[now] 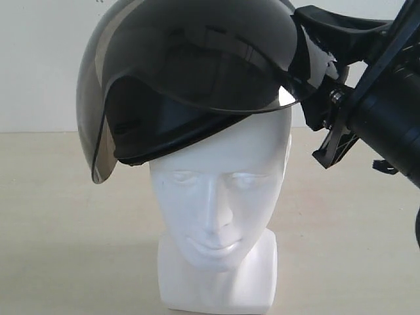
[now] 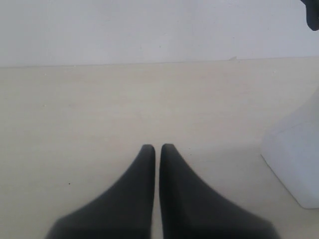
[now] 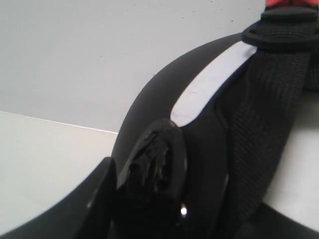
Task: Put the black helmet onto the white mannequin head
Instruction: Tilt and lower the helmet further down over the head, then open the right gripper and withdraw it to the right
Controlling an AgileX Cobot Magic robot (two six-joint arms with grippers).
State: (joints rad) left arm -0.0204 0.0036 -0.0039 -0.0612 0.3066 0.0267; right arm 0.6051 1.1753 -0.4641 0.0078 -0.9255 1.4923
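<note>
Exterior view: the black helmet [image 1: 197, 72] sits tilted over the crown of the white mannequin head [image 1: 216, 197]. Its rim lies low at the brow on the left of the view and rises toward the right. The smoky visor [image 1: 98, 111] hangs down past the rim on the left side, beside the temple, and the face below the brow is uncovered. The head stands upright on its blocky neck base [image 1: 216, 282] on the pale tabletop [image 1: 65, 230], before a plain white wall [image 1: 39, 65]. The right end effector [image 1: 318, 85] reaches in from the right. Its fingers are clamped on the helmet's edge at that side, one finger above the shell and one below it.

Left wrist view: the left end effector [image 2: 157, 149] hovers low over bare tabletop, holding nothing, its two dark fingertips [image 2: 148, 154] drawn together with only a hairline gap between them. A corner of the white neck base stands off to one side, apart from the fingertips.

Right wrist view: the helmet's glossy black shell fills most of the frame at close range, with a white strip running along its curve. A woven black strap [image 3: 274, 99] runs down the inner side. The fingers themselves cannot be picked out clearly against the dark shell.
</note>
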